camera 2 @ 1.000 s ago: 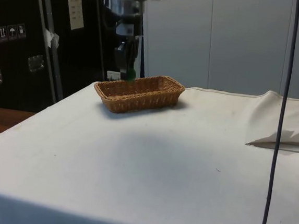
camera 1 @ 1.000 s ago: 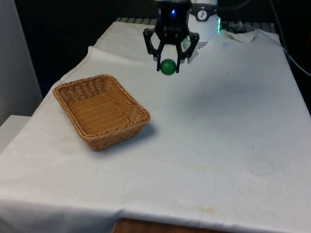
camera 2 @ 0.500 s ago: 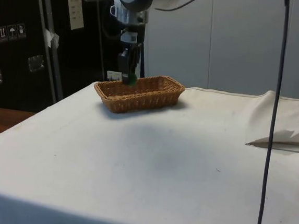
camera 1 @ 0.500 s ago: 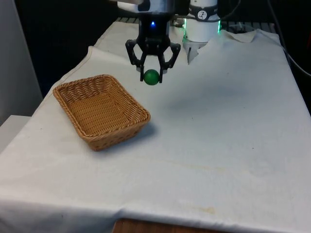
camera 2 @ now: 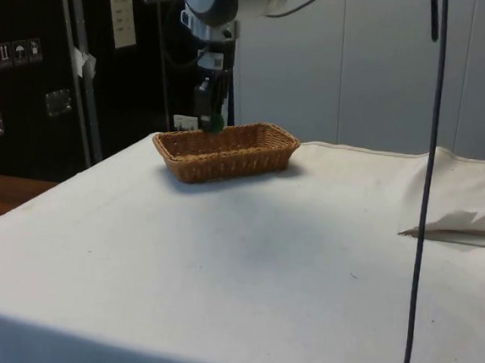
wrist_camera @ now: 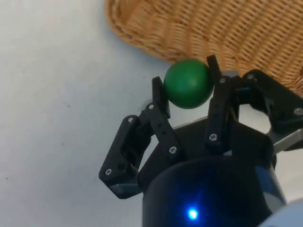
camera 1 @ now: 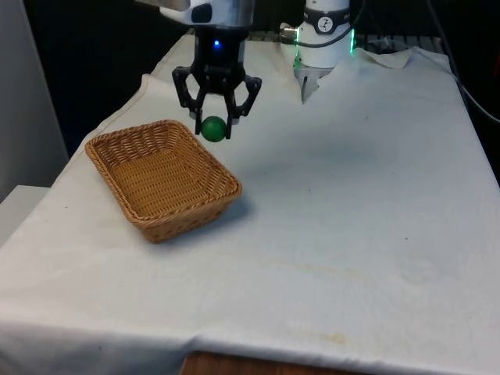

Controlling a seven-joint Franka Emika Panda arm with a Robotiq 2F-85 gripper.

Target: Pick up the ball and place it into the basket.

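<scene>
Now, from the front, we see the gripper [camera 1: 212, 129] clamped on the green ball [camera 1: 212, 128], in the air by the right rim of the wicker basket [camera 1: 161, 178]. From the side, the ball [camera 2: 214, 123] hangs just over the basket's rim. At the wrist, both fingers [wrist_camera: 158, 94] pinch the ball [wrist_camera: 187, 83] beside the basket's edge [wrist_camera: 208, 28].

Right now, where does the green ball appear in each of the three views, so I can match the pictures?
Front view: the green ball hangs in the claw, by the right rim of the basket.
Side view: the ball sits just over the basket's rim.
Wrist view: the ball is clamped between the claw's two fingers, at the basket's edge.
Shared landmark: the wicker basket.
</scene>
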